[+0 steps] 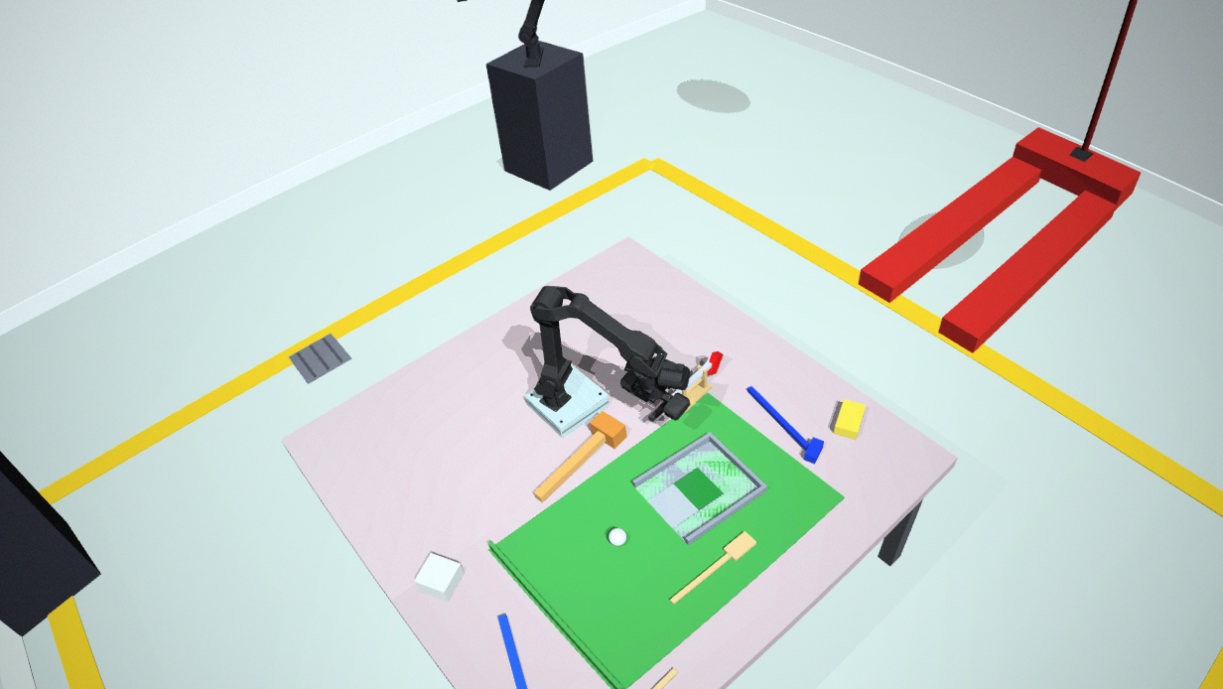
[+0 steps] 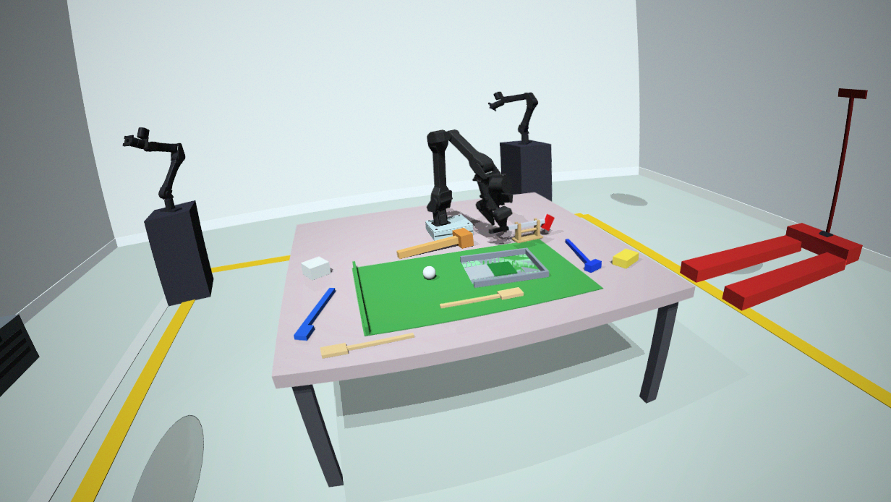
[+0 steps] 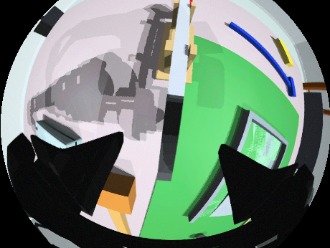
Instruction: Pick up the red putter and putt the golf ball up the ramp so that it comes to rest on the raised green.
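Closing too early or off-centre is the main risk we see here: the putter (image 3: 177, 61) lies across a small wooden stand (image 2: 527, 230) at the far edge of the green mat (image 1: 615, 590), and a finger that catches the stand instead of the shaft could tip the whole rest and roll the club off. The dark grip end (image 3: 170, 135) sits between our fingers in the wrist view, yet we cannot tell how far above it we are, so a clamp now might shut on air. A grip near the very end would also leave the red head (image 1: 715, 361) swinging loosely during the stroke. The orange mallet (image 1: 575, 458) lies close by the base and could be brushed on the way out.

Our arm rises from its base (image 1: 565, 407), folds at the elbow and reaches down and outward, with the gripper (image 3: 167, 156) pointing down over the shaft, roughly lined up along it. The fingers are spread wide apart and hold nothing.

The golf ball (image 1: 616, 536) rests on the mat, well apart from us, short of the grey-framed ramp and raised green (image 1: 697, 488).
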Available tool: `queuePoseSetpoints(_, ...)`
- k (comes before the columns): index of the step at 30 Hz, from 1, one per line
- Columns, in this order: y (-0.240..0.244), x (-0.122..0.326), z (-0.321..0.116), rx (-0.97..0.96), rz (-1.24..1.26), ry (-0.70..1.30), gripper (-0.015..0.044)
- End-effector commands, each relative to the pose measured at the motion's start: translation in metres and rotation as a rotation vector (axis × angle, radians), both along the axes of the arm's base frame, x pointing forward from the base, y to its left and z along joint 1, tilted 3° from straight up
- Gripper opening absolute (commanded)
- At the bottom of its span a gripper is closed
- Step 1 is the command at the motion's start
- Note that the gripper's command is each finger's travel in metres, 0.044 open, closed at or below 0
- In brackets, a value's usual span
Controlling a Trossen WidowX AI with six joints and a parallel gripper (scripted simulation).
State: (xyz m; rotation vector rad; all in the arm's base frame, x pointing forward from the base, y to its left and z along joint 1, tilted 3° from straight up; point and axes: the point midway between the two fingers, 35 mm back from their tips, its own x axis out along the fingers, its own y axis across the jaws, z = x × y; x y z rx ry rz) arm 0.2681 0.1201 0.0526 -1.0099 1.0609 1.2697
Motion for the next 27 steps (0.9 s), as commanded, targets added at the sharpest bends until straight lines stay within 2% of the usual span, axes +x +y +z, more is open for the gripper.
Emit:
queuePoseSetpoints(1, -0.001, -0.003, -0.017, 0.001, 0.006, 0.012, 0.0440)
queuePoseSetpoints(25, -0.002, -0.004, -0.040, 0.001, 0.006, 0.013, 0.0440)
queuePoseSetpoints(27, -0.002, -0.002, -0.037, -0.003, 0.000, 0.009, 0.0387)
